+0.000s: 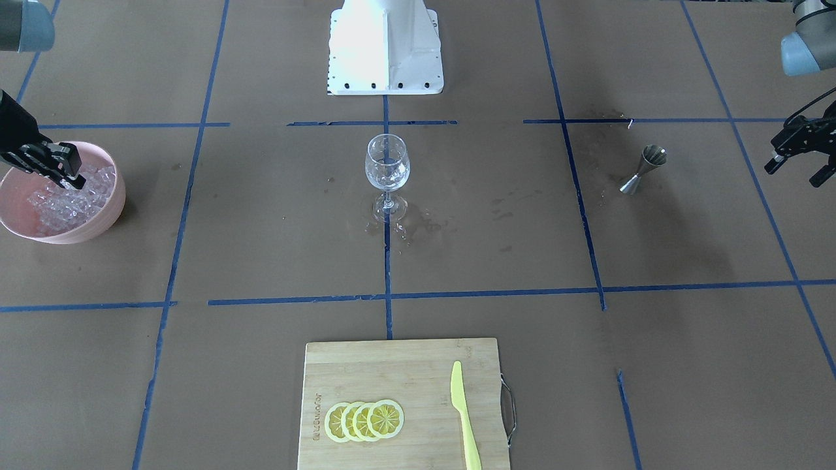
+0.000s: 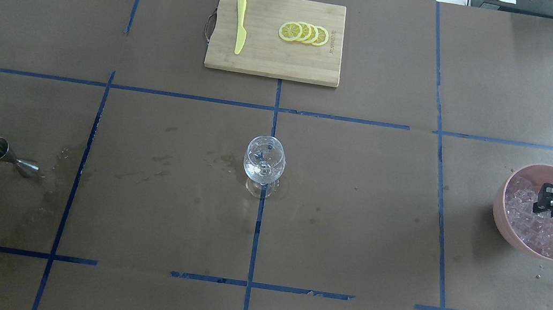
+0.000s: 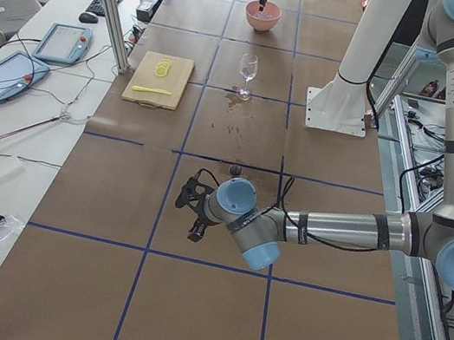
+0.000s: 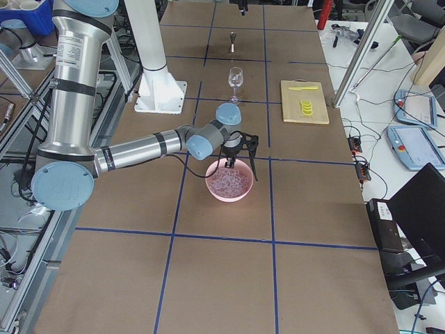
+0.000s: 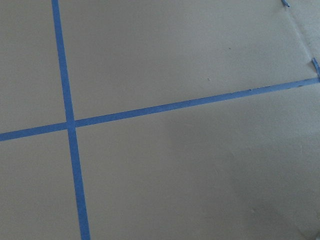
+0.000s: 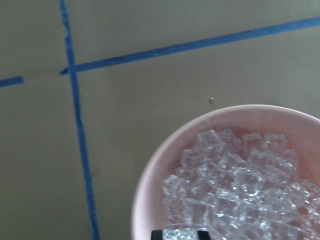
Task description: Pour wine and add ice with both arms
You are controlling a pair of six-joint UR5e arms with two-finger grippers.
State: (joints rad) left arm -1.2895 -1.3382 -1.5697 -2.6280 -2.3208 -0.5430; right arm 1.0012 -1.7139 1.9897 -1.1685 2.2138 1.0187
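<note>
The ice (image 6: 235, 185) is a heap of small clear cubes in a pink bowl (image 1: 119, 199) at the table's right end. My right gripper (image 6: 180, 233) is just above the ice in the bowl, its fingertips closed around one cube; it also shows in the overhead view (image 2: 544, 206). The wine glass (image 2: 264, 164) stands upright at the table's centre with a few clear cubes in it. My left gripper (image 1: 793, 171) hovers open and empty over bare table at the left end, beyond a steel jigger (image 1: 643, 170). No wine bottle is in view.
A wooden cutting board (image 1: 405, 372) with lemon slices (image 1: 364, 420) and a yellow knife (image 1: 465, 418) lies at the far edge. Wet spots (image 1: 418, 225) surround the glass foot. The white pedestal (image 1: 385, 49) stands at the near edge.
</note>
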